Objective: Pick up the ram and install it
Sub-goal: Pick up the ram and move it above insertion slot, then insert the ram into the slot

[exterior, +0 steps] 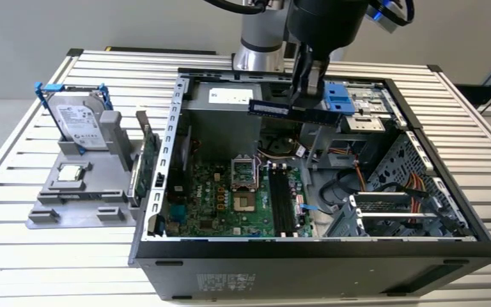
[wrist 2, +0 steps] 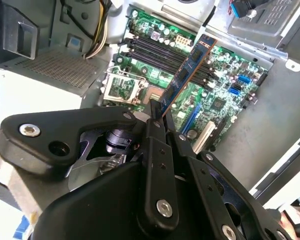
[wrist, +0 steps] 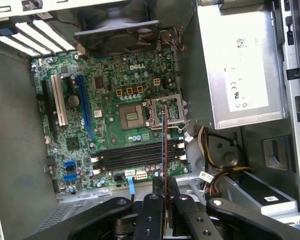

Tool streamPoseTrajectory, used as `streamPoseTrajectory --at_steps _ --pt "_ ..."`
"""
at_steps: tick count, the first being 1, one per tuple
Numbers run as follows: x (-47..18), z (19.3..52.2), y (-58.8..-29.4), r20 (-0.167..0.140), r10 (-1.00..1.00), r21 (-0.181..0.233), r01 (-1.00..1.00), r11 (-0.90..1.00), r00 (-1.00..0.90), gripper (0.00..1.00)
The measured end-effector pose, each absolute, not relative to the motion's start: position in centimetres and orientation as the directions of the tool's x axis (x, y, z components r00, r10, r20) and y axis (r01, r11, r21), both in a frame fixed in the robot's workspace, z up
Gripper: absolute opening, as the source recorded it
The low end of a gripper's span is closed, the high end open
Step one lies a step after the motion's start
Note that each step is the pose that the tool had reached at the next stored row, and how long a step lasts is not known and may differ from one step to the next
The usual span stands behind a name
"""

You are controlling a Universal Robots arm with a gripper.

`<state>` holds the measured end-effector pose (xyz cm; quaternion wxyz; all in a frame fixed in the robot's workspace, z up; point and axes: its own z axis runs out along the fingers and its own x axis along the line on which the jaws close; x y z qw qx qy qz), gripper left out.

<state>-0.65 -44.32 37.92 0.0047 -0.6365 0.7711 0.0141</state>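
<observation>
While the claw (wrist 2: pixel 156 116) grips the ram (wrist 2: pixel 186 75), it hangs above the black slots (wrist: pixel 130 156) of the motherboard (wrist: pixel 107 82).

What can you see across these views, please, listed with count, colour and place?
table: one, silver, slatted, under everything
case: one, black and grey, open, on the table
motherboard: one, green, inside the case
memory slots: four, black, empty, on the motherboard
power supply: one, grey, inside the case
holder: one, grey, at the exterior view's left
hard drive: one, silver in a blue-clipped frame, upright in the holder
expansion card: one, green, on edge between holder and case
ram: one, dark blue, held above the case
gripper: one, black, shut on the ram
arm: one, silver and black, behind the case
</observation>
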Motion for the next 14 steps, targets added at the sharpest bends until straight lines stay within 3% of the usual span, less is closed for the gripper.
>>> streamPoseTrajectory --at_steps 14 --pt "-0.58 37.92 -44.32 -0.025 -0.966 0.016 -0.966 0.256 -0.257 0.00"
